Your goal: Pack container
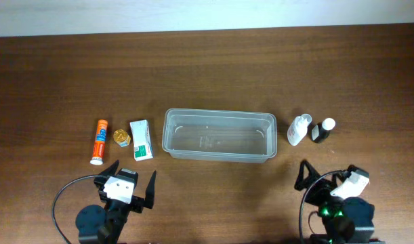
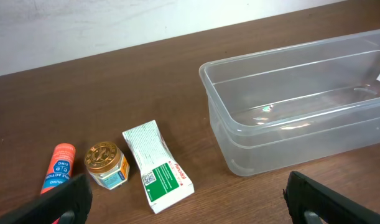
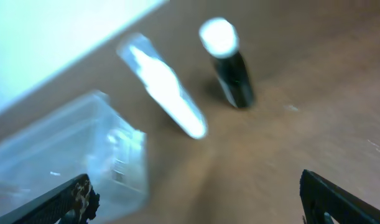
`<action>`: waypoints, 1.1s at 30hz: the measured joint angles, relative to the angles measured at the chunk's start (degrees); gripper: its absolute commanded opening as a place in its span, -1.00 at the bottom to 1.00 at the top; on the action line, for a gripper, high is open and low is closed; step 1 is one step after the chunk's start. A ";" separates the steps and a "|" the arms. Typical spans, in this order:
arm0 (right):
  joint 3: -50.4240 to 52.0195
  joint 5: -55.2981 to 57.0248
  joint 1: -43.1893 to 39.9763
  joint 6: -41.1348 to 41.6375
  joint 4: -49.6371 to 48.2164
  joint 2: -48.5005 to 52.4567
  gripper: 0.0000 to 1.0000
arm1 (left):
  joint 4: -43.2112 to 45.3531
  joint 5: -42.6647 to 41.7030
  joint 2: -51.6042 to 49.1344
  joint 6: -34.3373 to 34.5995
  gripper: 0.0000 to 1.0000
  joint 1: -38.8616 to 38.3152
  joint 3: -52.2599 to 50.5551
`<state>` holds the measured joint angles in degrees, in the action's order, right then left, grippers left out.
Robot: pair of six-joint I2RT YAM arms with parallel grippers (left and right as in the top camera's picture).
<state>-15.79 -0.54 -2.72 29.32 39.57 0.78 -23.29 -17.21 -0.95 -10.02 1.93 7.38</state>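
Observation:
The clear plastic container (image 1: 218, 134) sits empty mid-table; it also shows in the left wrist view (image 2: 301, 99) and, blurred, in the right wrist view (image 3: 59, 149). Left of it lie an orange tube (image 1: 98, 141), a small gold-lidded jar (image 1: 121, 138) and a white-green box (image 1: 141, 139). Right of it stand a white bottle (image 1: 298, 129) and a dark bottle with a white cap (image 1: 322, 130). My left gripper (image 1: 130, 181) is open and empty, near the front edge, below the box. My right gripper (image 1: 326, 177) is open and empty, below the two bottles.
The wooden table ends at a pale wall strip (image 1: 207, 13) at the back. Black cables (image 1: 64, 203) loop beside the left arm base. In the left wrist view the tube (image 2: 58, 168), jar (image 2: 106, 165) and box (image 2: 158, 167) lie just ahead of the fingers.

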 measured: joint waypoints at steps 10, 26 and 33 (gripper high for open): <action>-34.03 -10.47 0.09 -11.54 7.78 29.29 0.97 | 0.02 -0.04 0.15 0.00 0.99 0.00 -0.04; -78.62 -6.45 0.11 -18.73 38.47 95.62 0.60 | 0.04 -0.20 0.33 0.00 0.99 0.00 -0.22; -77.00 -3.19 0.52 -17.94 36.79 102.66 0.01 | 0.04 -0.20 0.33 0.00 0.99 0.00 -0.22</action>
<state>-92.79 -3.73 -2.20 11.38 76.36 103.44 -23.24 -17.41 -0.62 -10.02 1.93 7.16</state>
